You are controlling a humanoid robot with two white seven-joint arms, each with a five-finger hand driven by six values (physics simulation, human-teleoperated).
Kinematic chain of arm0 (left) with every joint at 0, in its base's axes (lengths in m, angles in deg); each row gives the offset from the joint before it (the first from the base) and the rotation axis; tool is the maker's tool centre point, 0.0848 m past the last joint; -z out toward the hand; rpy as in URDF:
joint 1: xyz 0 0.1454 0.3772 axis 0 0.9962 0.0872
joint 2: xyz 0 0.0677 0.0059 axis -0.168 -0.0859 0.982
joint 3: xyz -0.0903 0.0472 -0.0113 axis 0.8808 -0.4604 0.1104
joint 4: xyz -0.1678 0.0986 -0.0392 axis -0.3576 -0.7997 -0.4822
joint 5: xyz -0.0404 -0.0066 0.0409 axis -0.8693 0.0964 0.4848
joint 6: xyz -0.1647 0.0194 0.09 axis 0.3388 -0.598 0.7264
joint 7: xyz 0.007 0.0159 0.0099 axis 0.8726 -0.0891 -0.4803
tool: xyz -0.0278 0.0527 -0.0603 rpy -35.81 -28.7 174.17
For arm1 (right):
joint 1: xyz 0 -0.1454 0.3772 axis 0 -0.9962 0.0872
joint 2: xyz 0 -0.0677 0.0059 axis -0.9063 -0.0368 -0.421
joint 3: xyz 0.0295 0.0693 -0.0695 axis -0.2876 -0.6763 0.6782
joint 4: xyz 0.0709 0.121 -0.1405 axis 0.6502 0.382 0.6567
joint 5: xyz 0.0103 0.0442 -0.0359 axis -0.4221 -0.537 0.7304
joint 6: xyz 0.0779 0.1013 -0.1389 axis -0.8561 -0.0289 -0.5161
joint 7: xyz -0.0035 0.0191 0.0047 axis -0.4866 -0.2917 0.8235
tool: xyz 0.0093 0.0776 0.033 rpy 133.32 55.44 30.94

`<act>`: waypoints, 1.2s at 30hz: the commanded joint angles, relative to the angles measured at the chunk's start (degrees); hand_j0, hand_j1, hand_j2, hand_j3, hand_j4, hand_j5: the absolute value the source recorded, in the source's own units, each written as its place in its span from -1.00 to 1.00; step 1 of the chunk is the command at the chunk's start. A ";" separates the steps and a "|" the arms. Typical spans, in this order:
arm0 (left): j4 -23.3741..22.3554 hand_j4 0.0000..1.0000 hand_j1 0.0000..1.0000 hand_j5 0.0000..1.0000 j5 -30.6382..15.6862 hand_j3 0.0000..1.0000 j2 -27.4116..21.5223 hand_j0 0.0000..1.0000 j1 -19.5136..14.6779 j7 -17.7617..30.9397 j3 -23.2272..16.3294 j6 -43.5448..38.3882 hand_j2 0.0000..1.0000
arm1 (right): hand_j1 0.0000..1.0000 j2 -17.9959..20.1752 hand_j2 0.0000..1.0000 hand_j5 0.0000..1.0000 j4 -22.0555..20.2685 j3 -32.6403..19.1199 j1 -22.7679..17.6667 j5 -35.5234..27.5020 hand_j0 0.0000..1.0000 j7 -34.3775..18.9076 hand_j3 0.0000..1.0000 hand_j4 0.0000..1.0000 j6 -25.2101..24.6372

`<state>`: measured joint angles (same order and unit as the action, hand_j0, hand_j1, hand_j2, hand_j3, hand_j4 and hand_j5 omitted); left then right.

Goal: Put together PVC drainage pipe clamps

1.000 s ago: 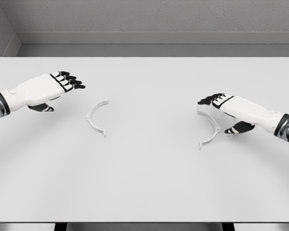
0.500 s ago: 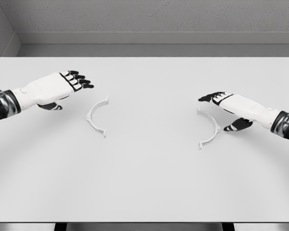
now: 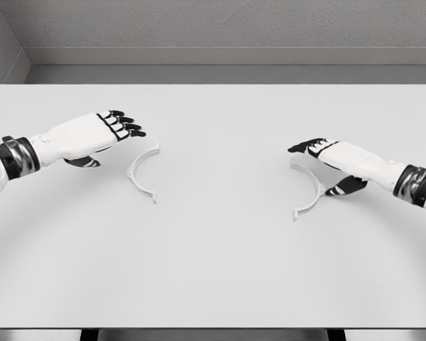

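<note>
Two white half-ring clamp pieces lie flat on the white table [image 3: 213, 256]. The left clamp half [image 3: 139, 175] curves with its opening to the right. The right clamp half [image 3: 312, 190] opens to the left. My left hand [image 3: 121, 124] hovers just up and left of the left piece, fingers spread and holding nothing. My right hand [image 3: 319, 153] reaches over the upper end of the right piece, fingers extended, thumb [image 3: 344, 187] low beside the arc. Neither piece is grasped.
A grey wall runs along the table's far edge. The table's front edge shows at the bottom of the picture.
My left hand has slid right, closer to the left clamp half. The right hand has edged slightly left over its piece. Both pieces stayed put.
</note>
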<state>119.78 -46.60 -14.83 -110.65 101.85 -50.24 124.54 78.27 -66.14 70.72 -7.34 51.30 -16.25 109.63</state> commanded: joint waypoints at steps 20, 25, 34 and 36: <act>7.10 0.98 0.98 0.98 6.82 0.98 -0.50 0.98 3.95 -4.52 0.10 -0.07 0.98 | 1.00 -2.50 1.00 1.00 0.13 1.98 2.11 0.47 1.00 0.02 1.00 1.00 -0.15; 7.98 0.98 0.98 0.98 7.26 0.98 -0.50 0.98 5.27 -4.08 0.19 -3.78 0.98 | 1.00 -2.94 1.00 1.00 0.13 2.60 2.55 0.56 1.00 0.02 1.00 1.00 -0.15; 7.98 0.98 0.98 0.98 7.08 0.98 -0.41 0.98 5.89 -4.08 0.28 -9.66 0.98 | 1.00 -3.64 1.00 1.00 0.13 3.65 3.60 1.09 1.00 0.02 1.00 1.00 -0.15; 7.98 0.98 0.98 0.98 7.26 0.98 -0.41 0.98 6.33 -4.08 0.37 -10.81 0.98 | 1.00 -4.16 1.00 1.00 0.13 3.74 3.60 1.17 1.00 0.02 1.00 1.00 -0.15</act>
<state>127.73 -39.24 -15.18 -104.32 97.80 -49.93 115.59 74.41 -65.93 74.30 -3.56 52.78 -16.24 109.63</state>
